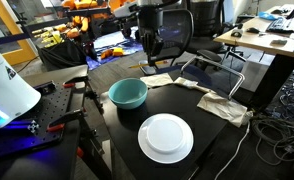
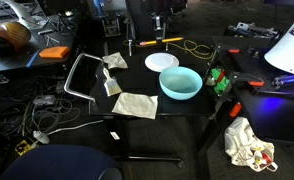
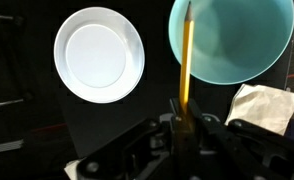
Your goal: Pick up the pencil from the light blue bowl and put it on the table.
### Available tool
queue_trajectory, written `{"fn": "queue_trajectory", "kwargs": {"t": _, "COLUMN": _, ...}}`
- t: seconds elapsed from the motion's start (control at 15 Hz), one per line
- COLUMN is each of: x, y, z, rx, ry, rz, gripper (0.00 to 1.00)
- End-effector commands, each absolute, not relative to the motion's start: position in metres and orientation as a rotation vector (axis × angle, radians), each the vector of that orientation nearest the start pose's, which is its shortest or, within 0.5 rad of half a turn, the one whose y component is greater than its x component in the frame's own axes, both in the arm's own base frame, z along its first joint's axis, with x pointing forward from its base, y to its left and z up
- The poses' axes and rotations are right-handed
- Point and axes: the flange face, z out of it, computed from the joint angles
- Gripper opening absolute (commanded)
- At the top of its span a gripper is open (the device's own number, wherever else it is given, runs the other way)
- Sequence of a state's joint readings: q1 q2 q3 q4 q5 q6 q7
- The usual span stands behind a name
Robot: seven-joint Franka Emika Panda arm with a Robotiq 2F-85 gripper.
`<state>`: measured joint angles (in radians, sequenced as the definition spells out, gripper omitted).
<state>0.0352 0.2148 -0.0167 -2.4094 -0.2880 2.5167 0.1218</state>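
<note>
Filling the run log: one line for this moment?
claw: shut on pencil | bowl: empty | pencil: aloft, not yet on table

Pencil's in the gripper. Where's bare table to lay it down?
Widest bare patch: the table between the light blue bowl, white plate and crumpled cloth. The strip between plate and bowl is narrow; the pencil, held in the gripper, points along the bowl's edge there.
</note>
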Motion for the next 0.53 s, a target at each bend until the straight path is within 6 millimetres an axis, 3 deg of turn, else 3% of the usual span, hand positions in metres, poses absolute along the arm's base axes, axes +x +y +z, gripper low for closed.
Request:
{"fn": "queue_trajectory", "kwargs": {"t": 0.0, "x": 0.512, "y": 0.004, "z": 0.199, "rx": -3.351, "ry": -0.126, "rz": 0.070, "gripper": 0.02}}
{"fn": "queue_trajectory", "kwargs": {"t": 0.47, "x": 0.554, "y": 0.011, "z": 0.151, "rx": -3.392, "ry": 0.017, "rz": 0.052, "gripper": 0.02}}
